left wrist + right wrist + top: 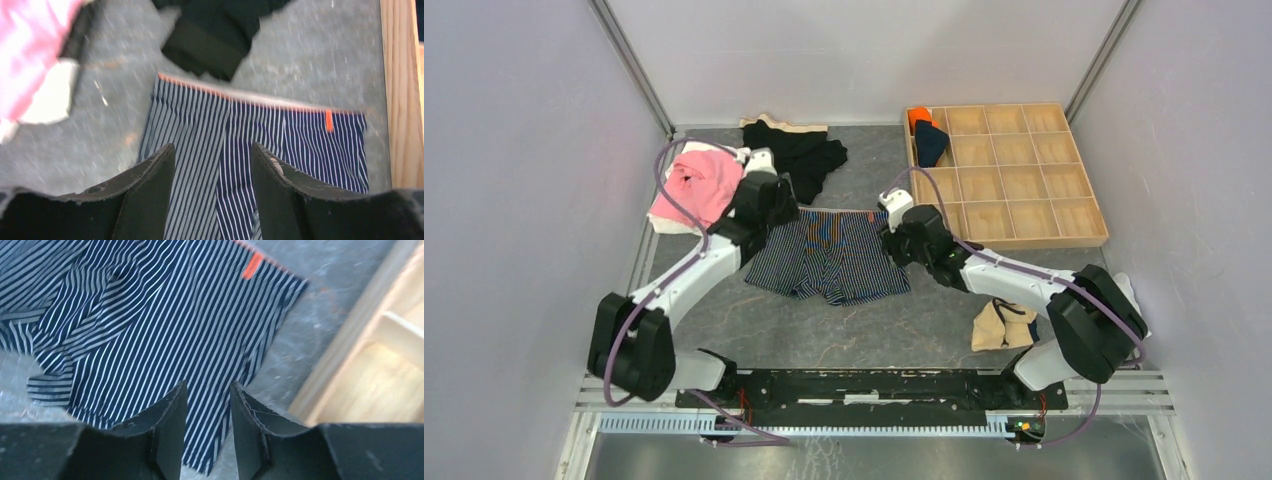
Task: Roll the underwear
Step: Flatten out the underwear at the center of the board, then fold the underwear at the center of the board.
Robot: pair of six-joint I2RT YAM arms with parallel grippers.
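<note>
At table (754, 330) centre | striped briefs (834, 255) flat, waistband toward 12 o'clock | left gripper (213, 152) spread, empty, at their 10 o'clock | right gripper (209, 386) spread, empty, at 3 o'clock

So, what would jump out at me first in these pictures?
The striped underwear, spread flat mid-table, with the left gripper and right gripper, both open, over its two sides. Next come the wooden tray at the far right and the pink garment at the far left.
</note>
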